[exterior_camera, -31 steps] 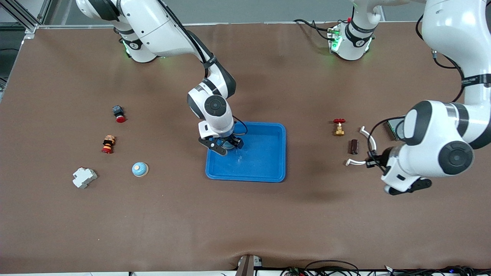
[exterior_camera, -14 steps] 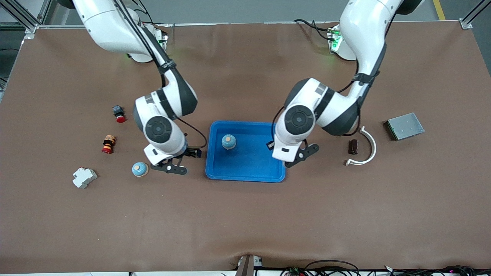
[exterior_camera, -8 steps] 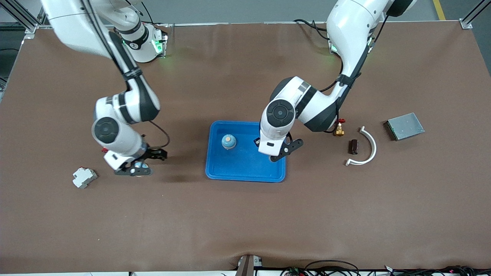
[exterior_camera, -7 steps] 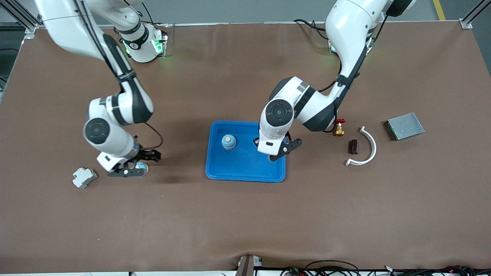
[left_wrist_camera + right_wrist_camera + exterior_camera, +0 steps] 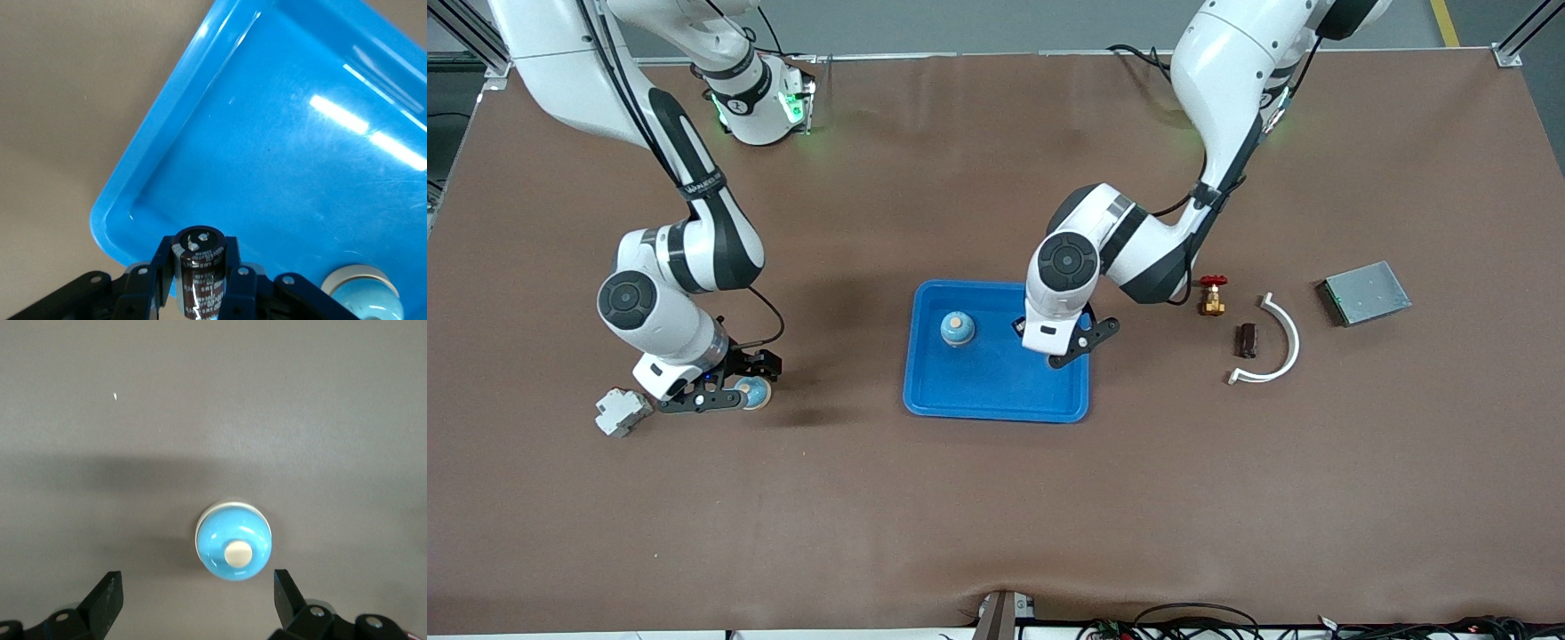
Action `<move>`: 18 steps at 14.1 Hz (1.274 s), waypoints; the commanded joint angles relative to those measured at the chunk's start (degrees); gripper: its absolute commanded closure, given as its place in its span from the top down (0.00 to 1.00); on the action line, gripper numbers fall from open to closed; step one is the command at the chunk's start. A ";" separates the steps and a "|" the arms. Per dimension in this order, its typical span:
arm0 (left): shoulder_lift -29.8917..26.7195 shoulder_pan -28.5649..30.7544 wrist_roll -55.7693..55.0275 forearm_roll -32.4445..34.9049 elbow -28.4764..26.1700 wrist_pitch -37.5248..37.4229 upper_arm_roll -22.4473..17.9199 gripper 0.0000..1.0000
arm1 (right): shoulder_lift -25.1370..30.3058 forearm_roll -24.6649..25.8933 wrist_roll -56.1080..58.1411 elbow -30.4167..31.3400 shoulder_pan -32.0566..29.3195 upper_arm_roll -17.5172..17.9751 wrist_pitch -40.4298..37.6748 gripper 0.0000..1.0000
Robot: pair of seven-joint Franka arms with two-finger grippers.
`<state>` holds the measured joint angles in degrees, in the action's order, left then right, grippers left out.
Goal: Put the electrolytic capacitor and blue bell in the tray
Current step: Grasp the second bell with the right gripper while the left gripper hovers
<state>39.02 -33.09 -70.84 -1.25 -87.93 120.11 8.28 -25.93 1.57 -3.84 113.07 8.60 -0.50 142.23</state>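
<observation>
Electrolytic capacitor [image 5: 200,277], lower end hidden between left tool [image 5: 199,287] fingers

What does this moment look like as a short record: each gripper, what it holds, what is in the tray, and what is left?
left gripper: shut on the capacitor, over the tray
right gripper: open, over the bell on the table, not touching it
in tray: one blue bell
left to do: release capacitor in tray
others: grey plate, white arc, red-handled valve
</observation>
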 commanded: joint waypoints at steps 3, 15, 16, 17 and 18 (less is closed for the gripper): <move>0.71 -1.28 -1.50 1.25 -1.72 1.53 -0.63 0.00 | -2.54 0.80 1.20 -0.13 -1.13 0.59 4.99 1.00; 3.17 -0.58 -1.41 3.36 -2.42 2.50 -0.81 0.00 | -7.03 0.89 7.70 -1.01 -3.77 0.59 9.74 1.00; 3.17 -0.66 -1.41 3.36 -2.42 2.41 -0.81 0.00 | -7.12 0.89 7.79 -1.10 -3.77 0.59 9.74 1.00; 3.26 -0.66 -1.41 3.36 -2.42 2.41 -0.81 0.00 | -7.20 0.89 7.79 -1.01 -3.77 0.59 9.82 1.00; 3.60 -0.58 -1.32 3.44 -2.42 2.50 -0.81 0.00 | -7.38 0.89 7.79 -1.01 -3.77 0.59 9.82 1.00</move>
<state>42.47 -33.49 -71.04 0.95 -90.05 121.86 7.64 -32.55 1.57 3.30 113.05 6.01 -0.72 152.01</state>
